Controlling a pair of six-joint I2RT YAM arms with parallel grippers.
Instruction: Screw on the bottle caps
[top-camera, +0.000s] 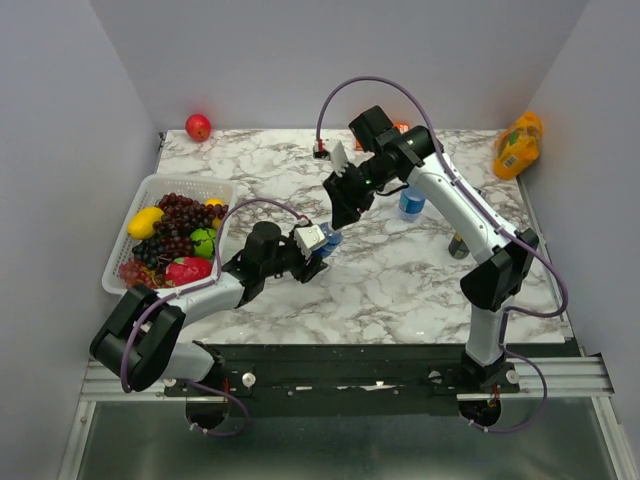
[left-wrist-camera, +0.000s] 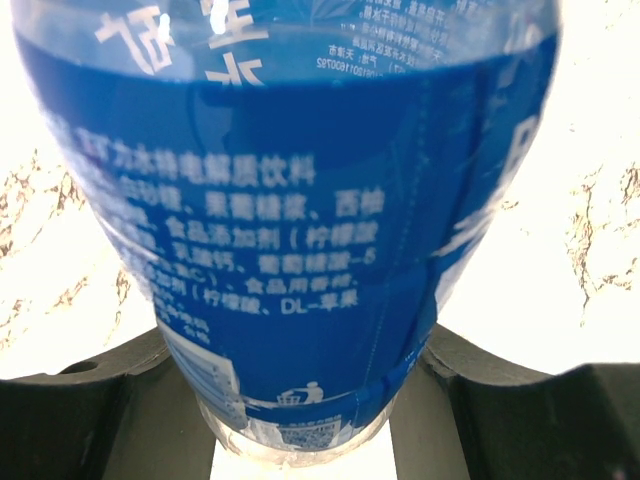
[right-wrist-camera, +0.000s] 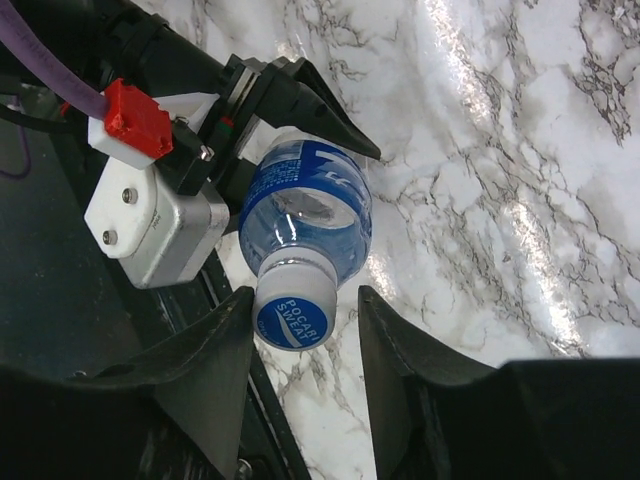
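**A:** What did we find at the left?

**B:** We found a white basket (top-camera: 185, 180) of fruit by the left edge of the marble surface (top-camera: 400, 285), and a red fruit (top-camera: 198, 127) in the far corner behind it.

**A:** And the left gripper (top-camera: 318, 245)?

**B:** We saw it clenched on the held bottle (left-wrist-camera: 300, 250). In its wrist view the blue label filled the frame, with a dark finger (left-wrist-camera: 100, 410) pressed to each side.

**A:** Where was the cap (right-wrist-camera: 293, 312)?

**B:** We saw it sitting on that bottle's neck, its printed top facing the right wrist camera. We could not tell how far it was threaded on.

**A:** Was the right gripper (right-wrist-camera: 304, 295) holding it?

**B:** No, we judged it released. Its fingers stood either side of the cap, and a gap showed on one side.

**A:** Further right?

**B:** We noted the second bottle (top-camera: 411, 202) upright on the surface behind the right arm, well apart from the first. We could not tell whether it was capped. A dark can (top-camera: 458, 245) stood beside that arm, and an orange bottle (top-camera: 518, 145) lay in the far right corner.
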